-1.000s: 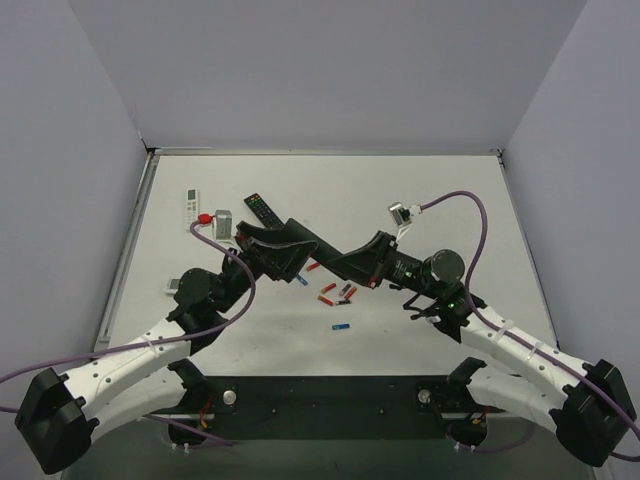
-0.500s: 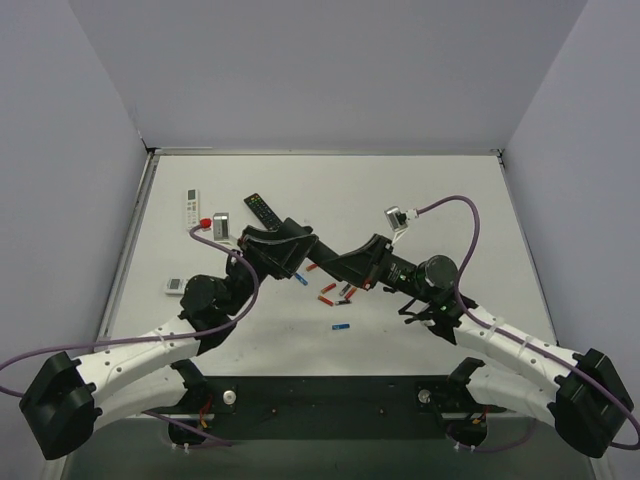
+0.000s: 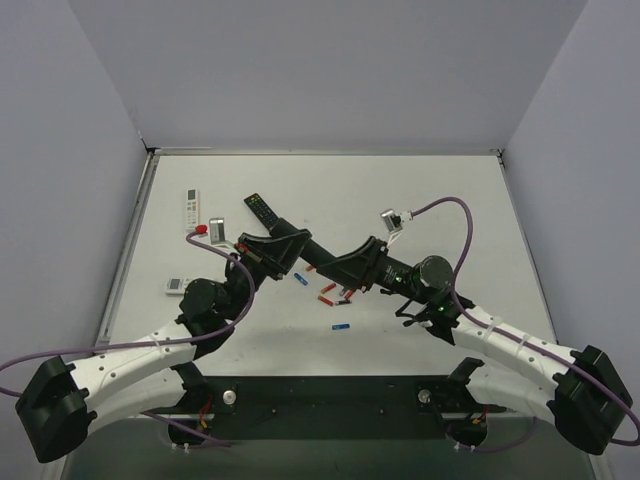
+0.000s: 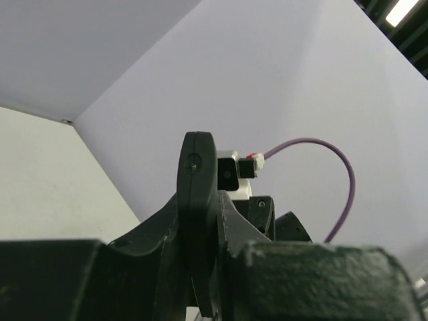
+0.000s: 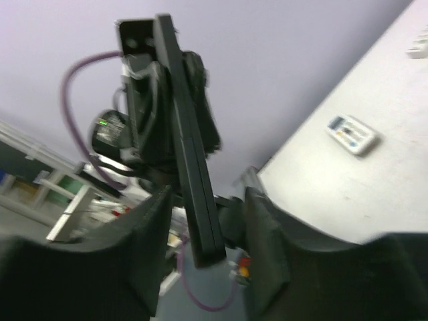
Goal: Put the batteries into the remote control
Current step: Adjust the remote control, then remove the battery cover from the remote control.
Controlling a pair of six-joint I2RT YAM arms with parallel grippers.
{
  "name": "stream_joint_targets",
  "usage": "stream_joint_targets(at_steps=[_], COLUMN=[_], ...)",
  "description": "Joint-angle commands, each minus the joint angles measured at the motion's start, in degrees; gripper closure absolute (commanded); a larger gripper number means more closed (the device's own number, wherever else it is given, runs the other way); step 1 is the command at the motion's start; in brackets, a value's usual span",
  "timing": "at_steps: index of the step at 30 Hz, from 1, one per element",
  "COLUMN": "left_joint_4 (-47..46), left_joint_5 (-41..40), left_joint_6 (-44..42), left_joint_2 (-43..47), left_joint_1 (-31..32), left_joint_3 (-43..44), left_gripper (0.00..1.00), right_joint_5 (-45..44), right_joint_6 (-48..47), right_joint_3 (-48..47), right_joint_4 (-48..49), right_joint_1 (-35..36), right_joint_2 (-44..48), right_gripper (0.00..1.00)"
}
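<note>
The slim black remote control (image 3: pixel 318 256) hangs in the air between both arms, above the batteries. My left gripper (image 3: pixel 281 248) is shut on one end of it; in the left wrist view the remote control (image 4: pixel 196 200) stands edge-on, pinched by the gripper (image 4: pixel 200 241). My right gripper (image 3: pixel 352 268) is at the other end. In the right wrist view the remote control (image 5: pixel 189 154) sits between the right gripper's (image 5: pixel 207 210) fingers with a gap on each side. Several batteries lie on the table below: red ones (image 3: pixel 327 292), a blue one (image 3: pixel 301 280) and another blue one (image 3: pixel 341 326).
A black remote with buttons (image 3: pixel 262 211) lies at the back left. A white remote (image 3: pixel 192 206) is further left, and a small white remote (image 3: pixel 176 286) lies by the left arm, also seen as a small white remote (image 5: pixel 352 133) in the right wrist view.
My left gripper has closed onto the remote control. The right gripper's jaws have parted from it. Both arms have stayed nearly in place with the remote.
</note>
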State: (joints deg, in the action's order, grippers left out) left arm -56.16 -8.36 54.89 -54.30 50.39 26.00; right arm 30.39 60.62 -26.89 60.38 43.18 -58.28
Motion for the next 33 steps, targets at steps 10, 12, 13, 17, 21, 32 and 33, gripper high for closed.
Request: stream_joint_targets(at_steps=[10,12,13,17,21,32,33], left_joint_4=[43.1,45.2,46.9,53.2,53.7,53.7,53.6], left_joint_5=[-18.6,-18.4,-18.4,-19.4,-18.6,-16.7,-16.6], left_joint_6=[4.0,4.6,5.3,7.8,8.4,8.7,8.7], left_joint_2=[10.9,10.7,10.7,9.9,9.7,9.0,8.9], left_joint_1=[-0.3,-0.4,-0.3,-0.5,-0.6,-0.8,-0.8], left_joint_3=[6.6,7.4,7.7,10.3,10.1,10.4,10.4], left_gripper=[1.0,1.0,1.0,1.0,1.0,1.0,1.0], right_joint_5=[-7.3,-10.3,-11.0,-13.8,-15.0,-15.2,-15.1], right_joint_6=[-42.4,-45.6,-46.6,-51.7,-54.9,-57.2,-57.4], right_joint_3=[-21.6,-24.6,-25.7,-30.8,-34.7,-39.5,-39.6], right_joint_4=[-53.2,-56.6,-57.6,-63.5,-66.1,-69.3,-69.3], right_joint_1=[1.3,2.6,3.3,7.5,10.7,13.1,13.2], right_joint_2=[4.0,2.4,0.6,-4.5,-9.2,-16.8,-17.2], right_gripper=[0.05,0.03,0.03,0.03,0.04,0.23,0.24])
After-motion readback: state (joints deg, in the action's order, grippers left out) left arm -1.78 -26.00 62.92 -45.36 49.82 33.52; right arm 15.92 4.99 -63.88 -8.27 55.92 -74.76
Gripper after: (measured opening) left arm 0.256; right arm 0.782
